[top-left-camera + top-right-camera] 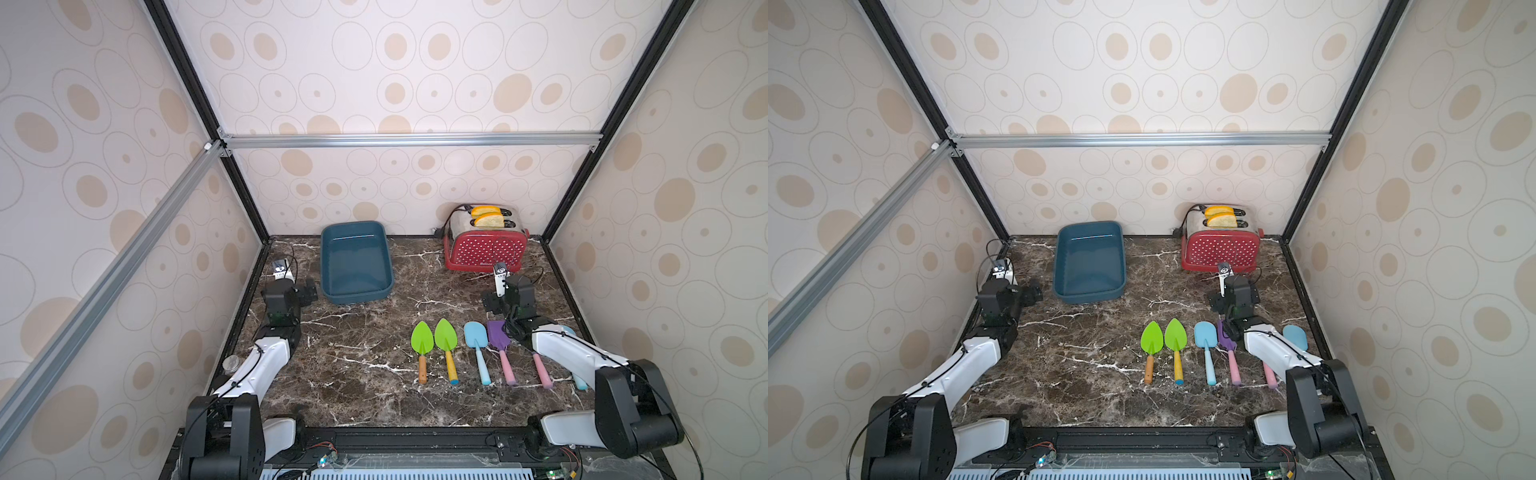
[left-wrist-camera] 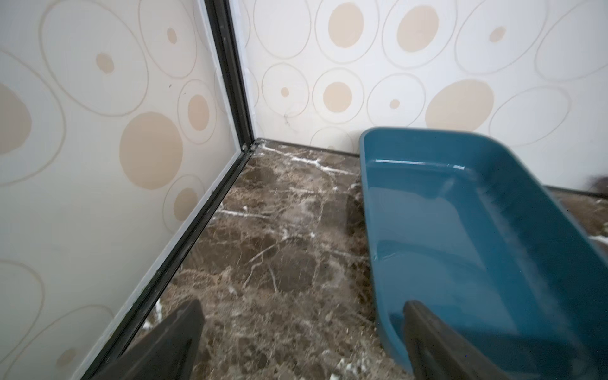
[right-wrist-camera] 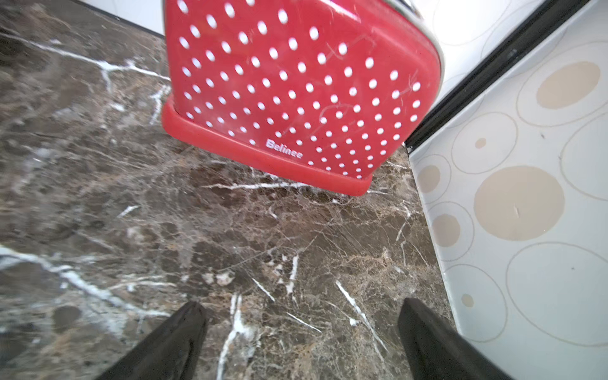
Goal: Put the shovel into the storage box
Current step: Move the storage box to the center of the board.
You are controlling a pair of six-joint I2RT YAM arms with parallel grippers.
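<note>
Room: booth w/ cream walls [image 1: 395, 83] printed in beige ovals, black & silver frame bars [image 1: 407, 139] along the edges. The floor is a dark brown marble-look table [image 1: 365, 374] w/ white veins.

Storage box [image 1: 355, 266]: teal, empty, open side up, far left of centre. Its long axis runs near–far and the short far end sits at the back wall. Red polka-dot toaster [image 1: 484, 249] is far right w/ two toast slices [image 1: 488, 218] in its slots, well apart from the box.

Left arm [image 1: 266, 361] runs along the left wall. Left gripper [image 2: 304, 309] is just beside the box's near left corner, jaws spread wide, nothing btwn them. Right arm [image 1: 573, 353] reaches over the right end of the shovel row. Right gripper [image 3: 302, 306] is also spread & empty, over bare marble btwn toaster and shovels.

Shovels: six in a row, near right, flat on the table, none in the box. All long axes run near–far, blades to far, handles to near. L to R:
- green shovel w/ orange handle [image 1: 422, 340]
- green shovel w/ yellow handle [image 1: 446, 336]
- light blue shovel [image 1: 475, 334]
- purple shovel w/ pink handle [image 1: 498, 336]
- fifth shovel [image 1: 542, 370]: only the pink handle shows, blade hidden under the arm
- sixth shovel [image 1: 1295, 336]: light blue blade peeks past the arm in a top view
</note>
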